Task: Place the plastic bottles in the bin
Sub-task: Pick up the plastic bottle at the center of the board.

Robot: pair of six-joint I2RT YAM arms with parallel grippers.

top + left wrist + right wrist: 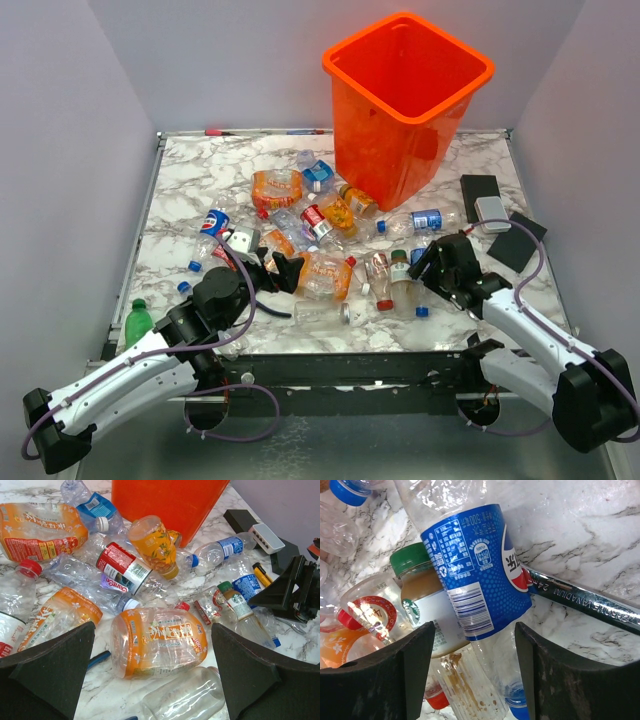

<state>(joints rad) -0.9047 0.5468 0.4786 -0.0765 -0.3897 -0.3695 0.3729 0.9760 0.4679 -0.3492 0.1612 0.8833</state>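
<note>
Several plastic bottles lie strewn over the marble table in front of the orange bin (400,150), which also shows in the left wrist view (170,500). My left gripper (279,270) (152,626) hangs wide open over a crushed orange-labelled bottle (160,642) and a clear unlabelled bottle (185,695), touching neither. On the right, my right gripper (440,265) (475,627) is open. Its fingers straddle the neck end of a blue-labelled bottle (475,570) and the lower part of a green-capped coffee bottle (427,605), with gaps at both pads.
A steel wrench (585,602) lies under the blue-labelled bottle. A blue pliers handle (97,660) pokes out by the orange-labelled bottle. Black boxes (480,190), a white device (492,213) and a black pad (515,243) sit at the right. A green bottle (137,322) lies at the table's left edge.
</note>
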